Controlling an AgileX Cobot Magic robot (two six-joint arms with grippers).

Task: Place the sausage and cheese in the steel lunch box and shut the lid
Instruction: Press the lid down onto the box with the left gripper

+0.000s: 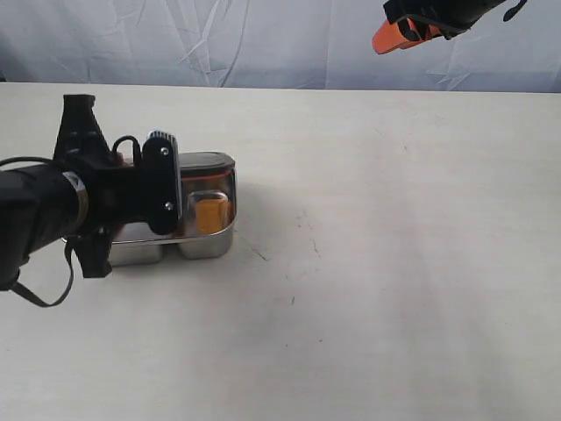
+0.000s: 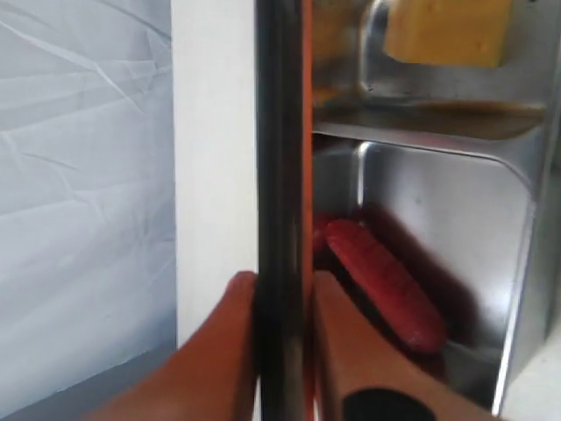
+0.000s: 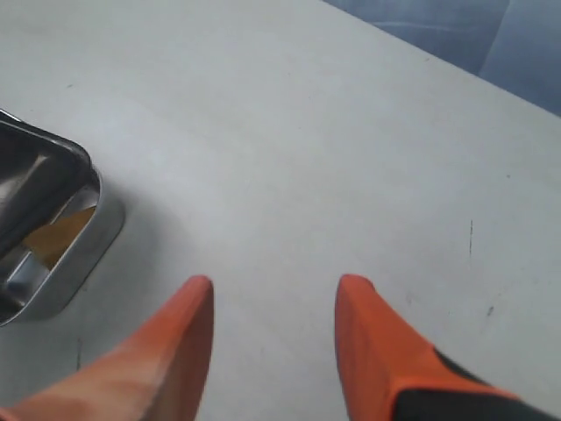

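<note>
The left gripper [image 2: 282, 285] pinches the dark lid [image 2: 280, 132] by its edge. The lid stands on its side at the rim of the steel lunch box [image 2: 438, 193], so I think it could slip or land crooked and not shut. The sausage [image 2: 386, 285] and the cheese [image 2: 447, 31] lie inside the box, one in each part. The right gripper [image 3: 273, 294] hangs open and empty, far from the box.

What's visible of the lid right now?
The lid is a dark, smoky, see-through panel with rounded corners and an orange seal along its rim. Not closed: it stands steeply on edge along one long side of the steel lunch box, both compartments open. The left gripper holds it, jaws pinching both faces. Contact with the box cannot be told.
</note>
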